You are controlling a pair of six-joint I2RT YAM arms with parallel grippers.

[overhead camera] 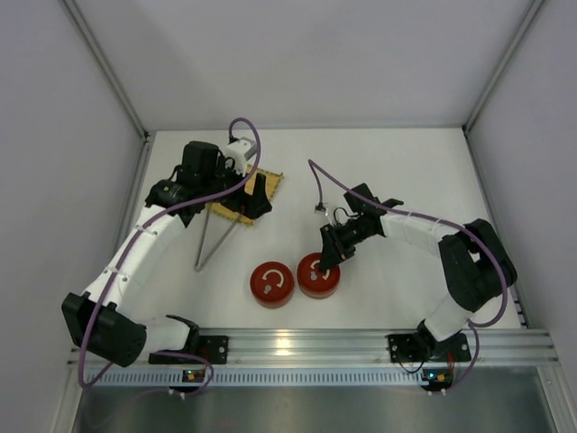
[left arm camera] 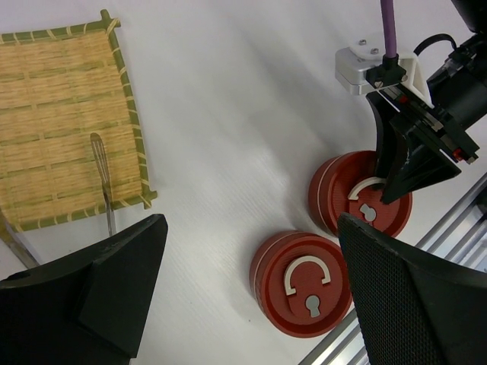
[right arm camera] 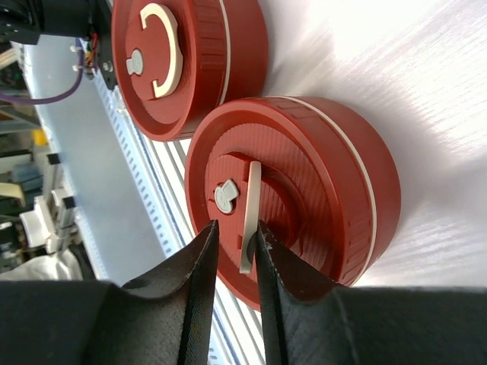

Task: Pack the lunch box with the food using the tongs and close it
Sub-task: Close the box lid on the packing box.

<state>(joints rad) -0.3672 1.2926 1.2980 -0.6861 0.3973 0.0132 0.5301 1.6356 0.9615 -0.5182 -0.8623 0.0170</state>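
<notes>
The lunch box shows as two red round lidded tubs, one [overhead camera: 272, 284] on the left and one [overhead camera: 318, 275] on the right, near the table's front edge. My right gripper [overhead camera: 326, 262] is down on the right tub [right arm camera: 304, 175]. Its jaws stand narrowly open around the lid's raised white handle [right arm camera: 251, 198], with a gap on one side. My left gripper [overhead camera: 251, 202] hangs wide open and holds nothing above the yellow mat [left arm camera: 61, 114]. The silver tongs [overhead camera: 212, 242] lie with their tips on the mat [left arm camera: 101, 171]. No food is in view.
The left tub [left arm camera: 304, 285] has its white handle lying flat, and it sits close to the aluminium rail [overhead camera: 306, 343] along the front. White walls enclose the table on three sides. A purple cable [overhead camera: 320, 185] trails from the right wrist.
</notes>
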